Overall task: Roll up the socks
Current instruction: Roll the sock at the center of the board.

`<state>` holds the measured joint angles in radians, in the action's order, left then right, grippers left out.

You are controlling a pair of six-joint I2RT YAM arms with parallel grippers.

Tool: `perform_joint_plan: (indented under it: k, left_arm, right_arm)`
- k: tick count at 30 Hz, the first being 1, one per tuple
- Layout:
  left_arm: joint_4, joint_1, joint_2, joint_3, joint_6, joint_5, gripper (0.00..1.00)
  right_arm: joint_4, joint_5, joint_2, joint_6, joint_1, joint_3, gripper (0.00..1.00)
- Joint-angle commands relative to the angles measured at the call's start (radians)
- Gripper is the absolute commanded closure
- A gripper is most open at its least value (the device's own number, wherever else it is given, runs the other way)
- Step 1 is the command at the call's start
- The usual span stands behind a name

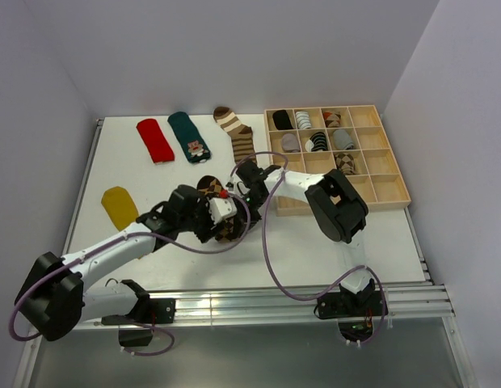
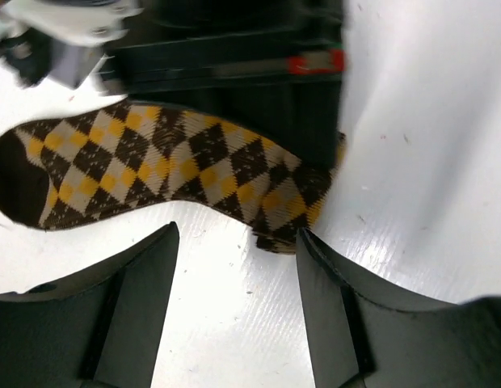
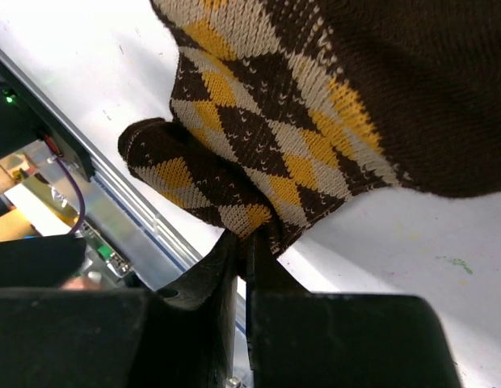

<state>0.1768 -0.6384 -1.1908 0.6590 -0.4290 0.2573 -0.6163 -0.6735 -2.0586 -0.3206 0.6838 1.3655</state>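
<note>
Right end effector (image 3: 242, 242) pinches bunched knit argyle sock (image 3: 258, 145) edge; left end effector (image 2: 237, 242) spread beside it.

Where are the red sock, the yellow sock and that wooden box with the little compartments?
red sock (image 1: 155, 140): top view, middle of the sock.
yellow sock (image 1: 119, 206): top view, middle of the sock.
wooden box (image 1: 388, 187): top view, floor of an empty compartment at its lower right.

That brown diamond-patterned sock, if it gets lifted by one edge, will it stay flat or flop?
Probably floppy: the argyle sock bunches into a fold where the right tool pinches its edge. The knit looks soft, so likely light and not slippery. Pushed, it would likely crumple, not roll.
</note>
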Motion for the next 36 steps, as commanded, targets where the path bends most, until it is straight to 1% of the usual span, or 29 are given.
perform_joint_plan:
  k: [1,6,8,10,17,21,23,24,25,27,28,30,31,32,33,34,35,36]
  left_arm:
    - [-0.1,-0.078,0.03,-0.045,-0.109,-0.092,0.35]
    - [-0.157,-0.174,0.011,-0.126,-0.192,-0.141,0.34]
    - [-0.221,-0.219,0.002,-0.156,-0.221,-0.182,0.34]
    - [-0.266,-0.25,-0.018,-0.183,-0.237,-0.191,0.35]
    - [-0.43,-0.265,-0.114,-0.217,-0.263,-0.253,0.34]
    - [-0.476,-0.265,-0.162,-0.22,-0.271,-0.253,0.36]
    - [-0.484,-0.265,-0.187,-0.22,-0.278,-0.253,0.39]
    - [-0.487,-0.265,-0.194,-0.217,-0.28,-0.254,0.41]
    - [-0.484,-0.265,-0.204,-0.216,-0.28,-0.253,0.48]
    - [-0.456,-0.265,-0.222,-0.205,-0.28,-0.253,0.58]
    - [-0.439,-0.265,-0.227,-0.199,-0.274,-0.253,0.72]
    - [-0.387,-0.265,-0.233,-0.179,-0.264,-0.236,0.86]
    - [-0.369,-0.265,-0.236,-0.17,-0.251,-0.213,0.9]
    - [-0.35,-0.264,-0.234,-0.15,-0.243,-0.202,0.93]
    - [-0.324,-0.259,-0.233,-0.138,-0.234,-0.19,0.97]
    - [-0.26,-0.254,-0.231,-0.119,-0.208,-0.167,0.99]
    - [-0.213,-0.248,-0.231,-0.073,-0.194,-0.109,1.0]
    - [-0.18,-0.218,-0.231,-0.046,-0.18,-0.068,1.0]
  right_arm:
    - [-0.04,0.017,-0.035,0.008,-0.004,0.038,0.98]
    - [-0.04,0.02,-0.049,0.008,-0.006,0.05,0.98]
    - [-0.042,0.02,-0.054,0.008,-0.006,0.053,0.98]
    - [-0.04,0.02,-0.057,0.005,-0.006,0.053,0.99]
    - [-0.046,0.025,-0.064,0.011,-0.006,0.06,1.0]
    - [-0.042,0.025,-0.06,0.014,-0.01,0.05,1.0]
    - [-0.039,0.025,-0.058,0.015,-0.01,0.046,1.0]
    - [-0.037,0.025,-0.058,0.015,-0.012,0.044,1.0]
    - [-0.039,0.023,-0.057,0.015,-0.013,0.041,1.0]
    - [-0.033,0.02,-0.054,0.015,-0.016,0.038,1.0]
    - [-0.033,0.022,-0.052,0.015,-0.018,0.037,1.0]
    - [-0.025,0.017,-0.046,0.012,-0.02,0.034,0.98]
    - [-0.02,0.028,-0.034,0.008,-0.021,0.029,0.96]
    - [-0.007,0.035,-0.026,0.005,-0.021,0.024,0.93]
    - [0.003,0.044,-0.014,0.003,-0.021,0.021,0.84]
    - [0.015,0.06,0.02,-0.009,-0.023,0.005,0.78]
    - [0.042,0.086,0.037,-0.015,-0.023,-0.005,0.73]
    - [0.058,0.104,0.063,-0.021,-0.026,-0.015,0.62]
